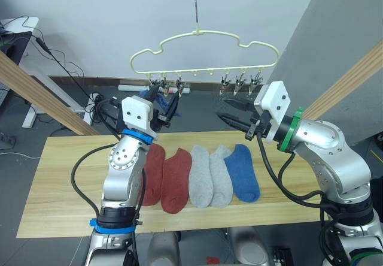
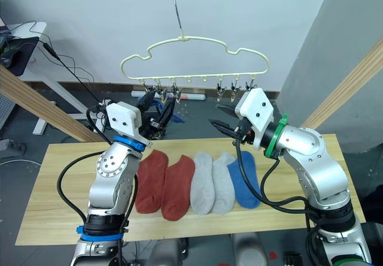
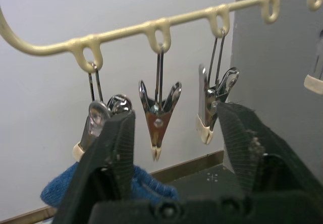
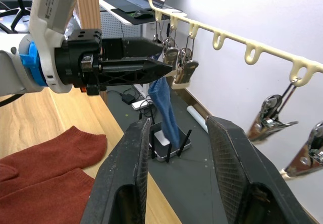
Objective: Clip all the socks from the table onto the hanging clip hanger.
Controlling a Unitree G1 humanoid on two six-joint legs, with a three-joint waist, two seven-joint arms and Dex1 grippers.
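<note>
While five socks wait on the worktop, both released jaws flank the clip hanger, where a blue sock hangs clipped.

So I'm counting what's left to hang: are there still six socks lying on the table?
No, five socks lie on the table: two red, two grey, one blue, while a blue sock hangs at the clip hanger.
</note>
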